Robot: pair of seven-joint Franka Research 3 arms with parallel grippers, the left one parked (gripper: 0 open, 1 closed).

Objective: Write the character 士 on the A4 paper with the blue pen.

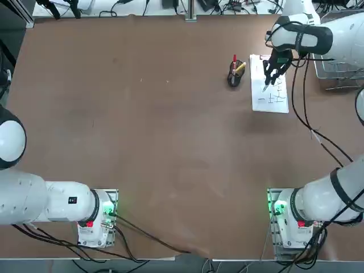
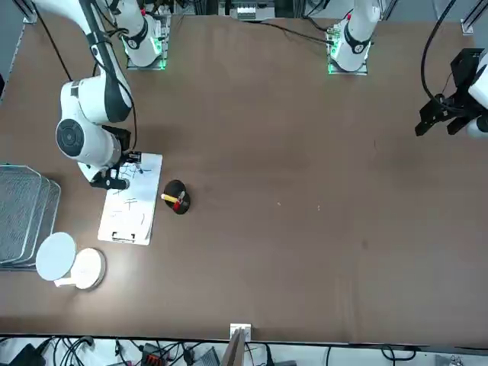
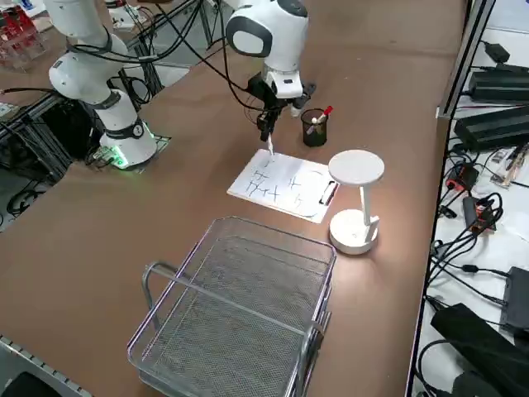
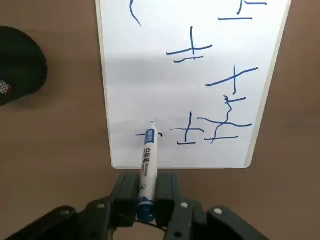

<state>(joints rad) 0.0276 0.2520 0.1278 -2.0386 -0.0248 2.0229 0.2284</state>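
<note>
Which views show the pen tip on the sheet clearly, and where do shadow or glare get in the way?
Right wrist view: sharp; the blue pen in the right claw meets the A4 paper, with a soft grey shadow band across the sheet. Top view: the arm covers part of the paper; strokes are faint. Right side view: strokes are readable; no glare on the sheet.

White rectangular A4 paper with blue pen strokes; white-barrelled blue pen in black pincer; plain brown worktop.
</note>
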